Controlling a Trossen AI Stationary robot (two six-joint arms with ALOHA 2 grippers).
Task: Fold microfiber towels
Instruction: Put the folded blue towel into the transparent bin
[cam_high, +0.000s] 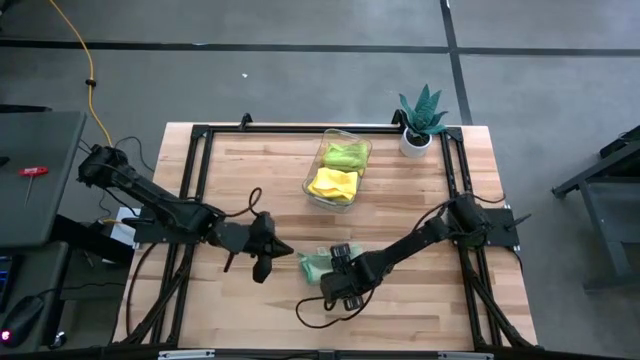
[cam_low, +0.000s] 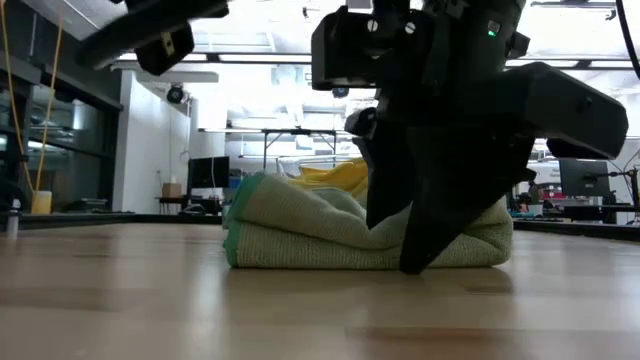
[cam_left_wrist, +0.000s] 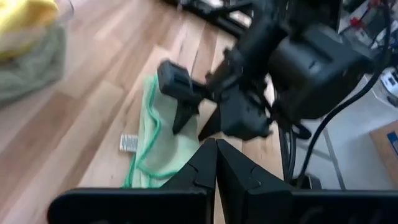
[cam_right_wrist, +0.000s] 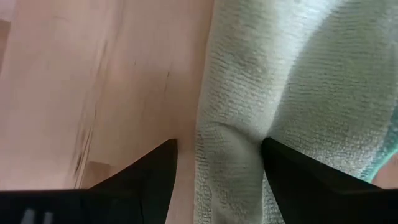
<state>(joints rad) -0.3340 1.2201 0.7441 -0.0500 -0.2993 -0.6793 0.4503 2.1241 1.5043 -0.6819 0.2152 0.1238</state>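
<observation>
Starting at your left, the left gripper (cam_high: 262, 262) hangs over bare wood just beside the mint towel (cam_high: 314, 266), its fingers pressed together and holding nothing, though that arm is still moving for now. Next along, the towel lies near the front of the table (cam_high: 250, 180), already doubled into a thick soft bundle with a green stitched hem showing; its layers look lumpy rather than flat, so you should count this fold as under way, not finished. Over it, the right gripper (cam_right_wrist: 217, 158) is down on the cloth with its fingers spread apart, straddling a ridge of the fabric and touching it, not yet pinched on it. Farther back, near the middle, the clear bin (cam_high: 338, 168) holds a yellow towel (cam_high: 333, 182) and a lime green towel (cam_high: 346, 155); whether those two are neatly folded, you cannot tell from here.
</observation>
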